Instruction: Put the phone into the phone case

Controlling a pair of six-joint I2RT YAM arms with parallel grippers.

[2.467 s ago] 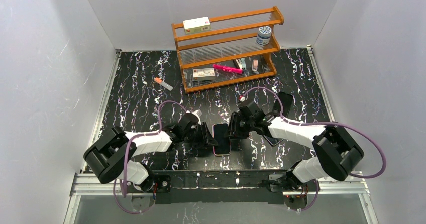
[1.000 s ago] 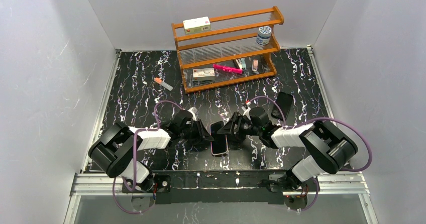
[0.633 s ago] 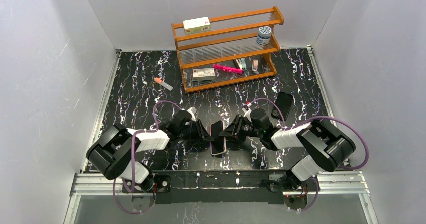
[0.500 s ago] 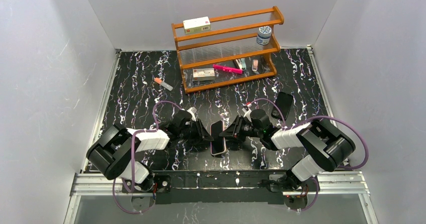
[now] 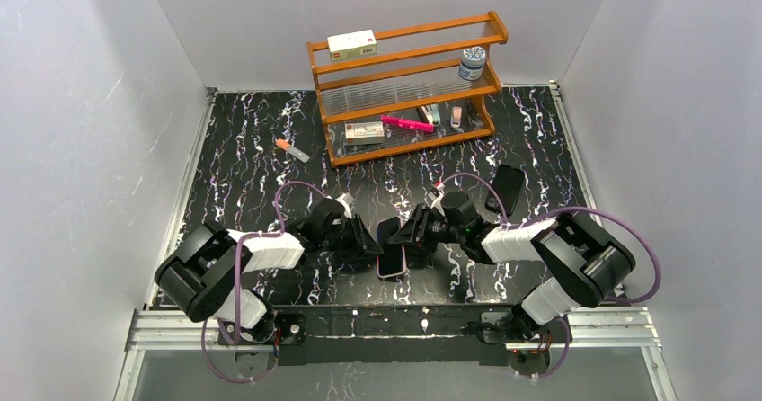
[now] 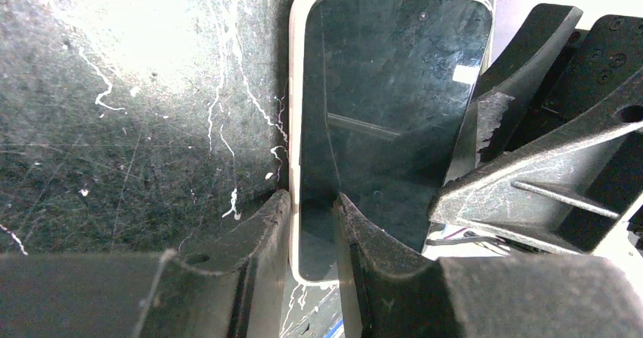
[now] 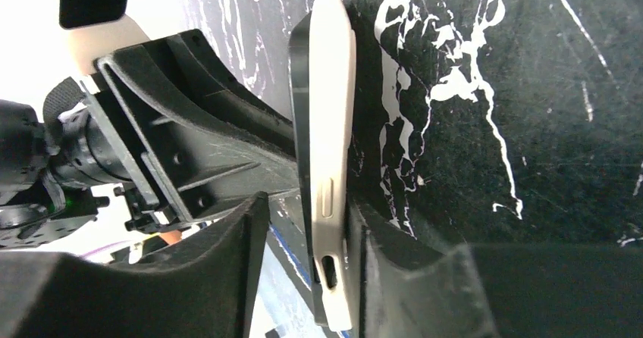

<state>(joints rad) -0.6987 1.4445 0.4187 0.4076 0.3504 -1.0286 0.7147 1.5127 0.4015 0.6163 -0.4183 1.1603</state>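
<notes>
The phone [image 6: 387, 118], flat on the table [image 5: 252, 167] two and a half seconds ago, has been tipped up onto one long edge. The left gripper [image 5: 371, 244] has drawn back slightly and now has its fingers part open around that edge. The right gripper [image 5: 411, 237] has turned, its fingers astride the rim, and its arm has swung clear of the phone case [image 5: 508, 188]
</notes>
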